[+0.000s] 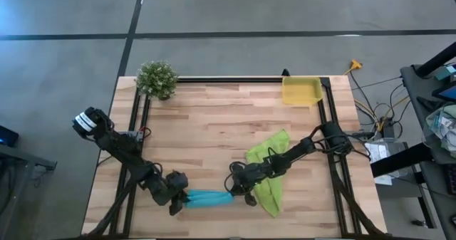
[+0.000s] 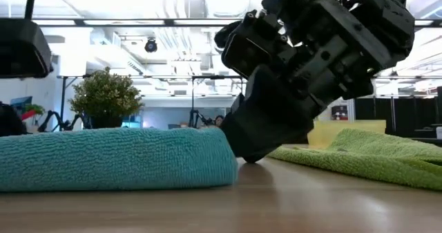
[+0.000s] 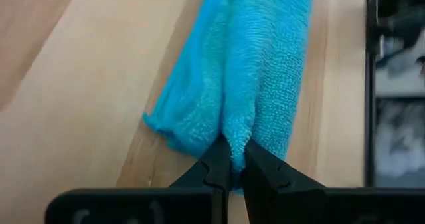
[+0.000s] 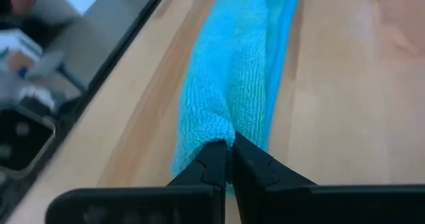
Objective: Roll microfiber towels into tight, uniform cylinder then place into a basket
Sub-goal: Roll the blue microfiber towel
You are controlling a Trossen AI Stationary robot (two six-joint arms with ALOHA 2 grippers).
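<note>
Wooden table [image 1: 214, 119]: blue towel [image 1: 209, 197], green towel [image 1: 271, 170], basket [image 1: 300, 91], plant [image 1: 157, 78].

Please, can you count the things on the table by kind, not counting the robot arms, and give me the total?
Towels: 2, the rolled blue towel and the loose green towel
Baskets: 1, the yellow basket
Potted plants: 1, the potted plant
Total: 4

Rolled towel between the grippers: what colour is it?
Turquoise-blue towel; clearest in the left wrist view.
</note>
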